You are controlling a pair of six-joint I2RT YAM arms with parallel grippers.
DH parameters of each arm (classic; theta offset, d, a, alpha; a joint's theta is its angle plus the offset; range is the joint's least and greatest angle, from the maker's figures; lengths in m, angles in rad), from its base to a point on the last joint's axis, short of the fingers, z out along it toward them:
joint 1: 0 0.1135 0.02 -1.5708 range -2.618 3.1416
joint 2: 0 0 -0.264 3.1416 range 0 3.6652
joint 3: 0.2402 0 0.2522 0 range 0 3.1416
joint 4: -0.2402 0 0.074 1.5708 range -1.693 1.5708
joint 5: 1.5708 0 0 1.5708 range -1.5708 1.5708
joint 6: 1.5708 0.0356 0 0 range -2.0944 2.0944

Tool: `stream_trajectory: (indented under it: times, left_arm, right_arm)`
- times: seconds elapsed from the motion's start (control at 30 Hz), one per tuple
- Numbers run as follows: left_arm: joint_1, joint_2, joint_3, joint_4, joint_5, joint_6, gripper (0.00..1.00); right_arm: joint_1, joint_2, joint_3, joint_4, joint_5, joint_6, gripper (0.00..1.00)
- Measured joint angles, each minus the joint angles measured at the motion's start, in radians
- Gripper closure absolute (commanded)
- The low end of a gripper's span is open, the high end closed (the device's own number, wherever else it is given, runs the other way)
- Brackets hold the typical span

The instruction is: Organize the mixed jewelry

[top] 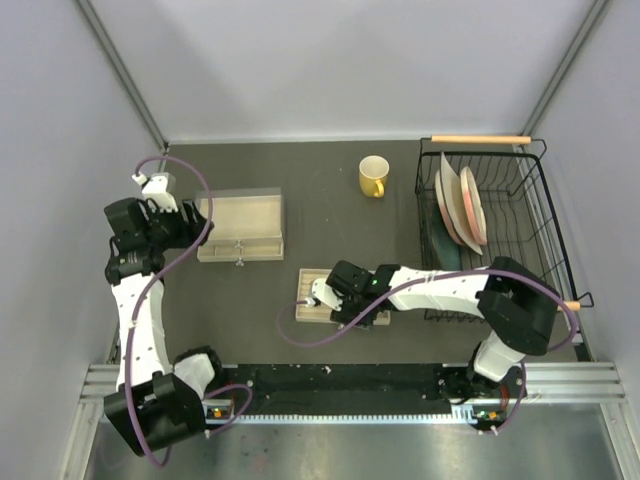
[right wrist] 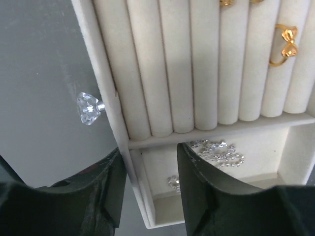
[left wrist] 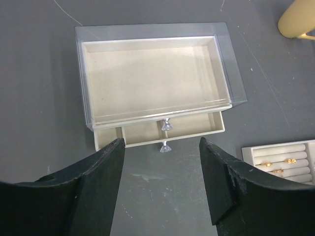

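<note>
The mixed jewelry lies in a cream slotted tray point(right wrist: 112, 93). A gold ring point(right wrist: 286, 43) sits between the rolls, and a silvery glittery cluster point(right wrist: 219, 150) and a smaller silvery piece point(right wrist: 173, 182) lie in the end compartment. My right gripper point(right wrist: 150, 157) is open and straddles the tray's side wall, one finger outside and one inside that compartment, holding nothing. My left gripper point(left wrist: 161, 164) hangs open and empty above the table, at the left side of the clear-lidded box point(left wrist: 152, 73). The box's drawer point(left wrist: 157, 132) is pulled out a little. More gold rings point(left wrist: 290, 161) show in the left wrist view.
A yellow mug point(top: 373, 176) stands at the back centre. A black wire dish rack point(top: 535, 215) with plates point(top: 463, 205) fills the right side. Crystal knobs stick out of the box drawer point(left wrist: 165, 146) and the tray point(right wrist: 88, 108).
</note>
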Motion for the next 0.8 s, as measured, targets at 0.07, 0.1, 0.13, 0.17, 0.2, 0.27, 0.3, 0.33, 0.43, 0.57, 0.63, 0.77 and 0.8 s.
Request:
stream_trajectory:
  times: [0.07, 0.1, 0.13, 0.17, 0.2, 0.27, 0.3, 0.33, 0.43, 0.57, 0.63, 0.77, 0.8]
  left_arm:
    - [0.004, 0.008, -0.002, 0.005, 0.0, 0.0, 0.33]
    - [0.006, 0.011, -0.002, 0.008, 0.0, 0.0, 0.33]
    - [0.007, 0.017, -0.002, 0.013, -0.001, 0.0, 0.33]
    - [0.008, 0.02, -0.002, 0.017, -0.002, 0.0, 0.33]
    - [0.008, 0.024, -0.002, 0.021, -0.005, 0.0, 0.33]
    - [0.01, 0.034, -0.002, 0.029, -0.013, 0.0, 0.33]
    - [0.011, 0.039, -0.002, 0.034, -0.02, 0.0, 0.33]
    - [0.012, 0.046, -0.002, 0.04, -0.029, 0.001, 0.33]
    - [0.015, 0.074, 0.0, 0.064, -0.062, 0.002, 0.32]
    - [0.016, 0.14, 0.034, 0.083, -0.119, -0.001, 0.32]
    - [0.016, 0.185, 0.063, 0.097, -0.149, -0.003, 0.32]
    - [0.017, 0.284, 0.13, 0.124, -0.196, -0.018, 0.32]
    - [0.017, 0.31, 0.146, 0.131, -0.208, -0.024, 0.32]
  right_arm:
    - [0.008, 0.021, 0.008, 0.008, 0.002, 0.004, 0.74]
    - [0.012, 0.024, 0.011, 0.008, 0.005, 0.007, 0.79]
    - [0.017, 0.029, 0.016, 0.005, 0.007, 0.009, 0.84]
    - [0.019, 0.03, 0.019, 0.005, 0.009, 0.008, 0.9]
    - [0.024, 0.032, 0.021, 0.009, 0.014, 0.008, 0.92]
    - [0.029, 0.033, 0.023, 0.009, 0.016, 0.01, 0.99]
    - [0.03, 0.033, 0.024, 0.008, 0.016, 0.009, 1.0]
    - [0.031, 0.033, 0.027, 0.005, 0.017, 0.009, 1.0]
    - [0.029, 0.034, 0.043, -0.011, 0.025, 0.006, 1.0]
    - [0.028, 0.034, 0.089, -0.061, 0.03, -0.008, 1.0]
    - [0.028, 0.033, 0.125, -0.09, 0.032, -0.019, 1.0]
    - [0.028, 0.033, 0.202, -0.136, 0.041, -0.043, 1.0]
    - [0.028, 0.033, 0.222, -0.145, 0.045, -0.049, 1.0]
